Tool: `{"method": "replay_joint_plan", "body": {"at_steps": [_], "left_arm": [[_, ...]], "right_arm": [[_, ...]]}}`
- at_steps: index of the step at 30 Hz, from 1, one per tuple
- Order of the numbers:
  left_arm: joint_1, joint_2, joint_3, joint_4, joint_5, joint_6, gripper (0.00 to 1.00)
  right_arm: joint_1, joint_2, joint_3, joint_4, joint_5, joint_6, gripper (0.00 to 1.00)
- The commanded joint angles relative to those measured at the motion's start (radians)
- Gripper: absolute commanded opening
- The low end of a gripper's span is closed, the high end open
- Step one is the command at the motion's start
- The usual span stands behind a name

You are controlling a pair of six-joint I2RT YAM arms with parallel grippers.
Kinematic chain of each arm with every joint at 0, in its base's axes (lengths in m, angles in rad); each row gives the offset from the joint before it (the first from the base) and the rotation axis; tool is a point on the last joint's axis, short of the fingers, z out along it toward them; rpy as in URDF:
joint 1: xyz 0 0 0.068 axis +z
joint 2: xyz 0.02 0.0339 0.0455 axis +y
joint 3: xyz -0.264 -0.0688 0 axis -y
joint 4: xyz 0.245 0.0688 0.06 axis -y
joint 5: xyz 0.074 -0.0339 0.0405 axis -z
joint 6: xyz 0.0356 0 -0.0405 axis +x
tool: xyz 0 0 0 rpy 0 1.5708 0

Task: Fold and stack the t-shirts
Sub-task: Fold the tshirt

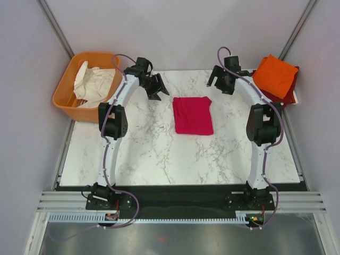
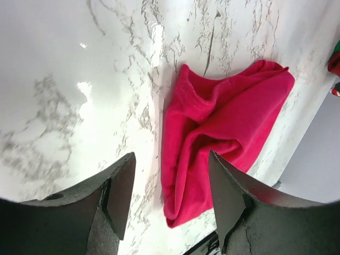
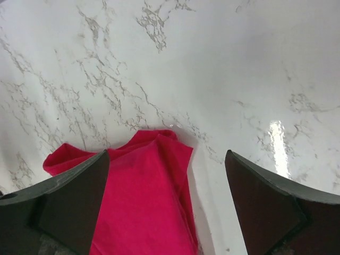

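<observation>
Mid-table, on marble table (image 1: 133, 154): magenta-pink t-shirt (image 1: 192, 115) lies folded in rough rectangle, nothing gripping it. Just beyond, my left end effector (image 2: 170, 159) hovers off its far left corner, fingers spread, empty. My right end effector (image 3: 166, 156) hovers off far right corner, fingers spread wide, empty. Far right corner: orange t-shirt (image 1: 274, 76) folded atop dark red t-shirt (image 1: 287, 94). Far left corner: orange basket (image 1: 65, 93) holding white cloth (image 1: 94, 82).

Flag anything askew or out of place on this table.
The orange t-shirt sits skewed on the dark red t-shirt, and that stack seems to hang past the far right corner of the table. The magenta t-shirt lies apart at mid-table, its fold wrinkled and uneven. Nothing is spilled or damaged.
</observation>
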Motion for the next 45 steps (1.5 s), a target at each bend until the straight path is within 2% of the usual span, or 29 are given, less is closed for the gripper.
{"method": "replay_joint_plan", "body": {"at_steps": [1,3,4,6,10,11,14,22,28,35,38,40,41,43,45], "left_arm": [[-0.024,-0.217,-0.039,-0.007,-0.114,0.075,0.64],[-0.036,-0.253,-0.059,-0.005,-0.135,0.109,0.64],[-0.044,-0.267,-0.064,-0.004,-0.133,0.121,0.63],[-0.076,-0.268,-0.062,0.008,-0.117,0.156,0.61],[-0.139,-0.227,-0.045,0.037,-0.052,0.167,0.59],[-0.151,-0.201,-0.038,0.045,-0.051,0.167,0.58],[-0.182,-0.141,0.001,0.073,-0.043,0.157,0.57],[-0.178,-0.001,0.044,0.148,-0.086,0.138,0.55],[-0.109,0.080,0.045,0.252,-0.107,0.085,0.55],[-0.024,0.161,0.082,0.314,0.008,0.014,0.56],[-0.021,0.140,0.073,0.327,0.074,0.009,0.60],[-0.021,0.118,0.073,0.337,0.141,0.006,0.67],[-0.021,0.091,0.073,0.340,0.181,0.008,0.81],[-0.021,0.053,0.070,0.340,0.215,0.018,0.96],[-0.021,-0.033,0.045,0.340,0.258,0.031,1.00]], "right_arm": [[0.009,-0.164,-0.008,-0.018,0.063,-0.038,0.97],[0.017,-0.247,-0.152,0.052,0.047,-0.032,0.96],[0.030,-0.327,-0.207,0.096,-0.008,-0.027,0.95],[0.040,-0.381,-0.334,0.210,-0.083,-0.024,0.90],[0.055,-0.348,-0.367,0.256,-0.257,-0.023,0.79],[0.055,-0.331,-0.363,0.255,-0.301,-0.026,0.73],[0.057,-0.279,-0.348,0.243,-0.342,-0.035,0.65],[0.055,-0.306,-0.432,0.241,-0.337,-0.066,0.66],[0.055,-0.449,-0.633,0.316,-0.362,-0.032,0.67],[0.055,-0.620,-0.826,0.319,-0.283,-0.040,0.82],[0.056,-0.621,-0.846,0.342,-0.306,-0.030,0.86],[0.057,-0.584,-0.843,0.383,-0.335,-0.024,0.88],[0.057,-0.553,-0.844,0.413,-0.376,-0.011,0.90],[0.055,-0.512,-0.831,0.469,-0.398,0.006,0.91],[0.055,-0.434,-0.788,0.490,-0.412,0.020,0.91]]}}
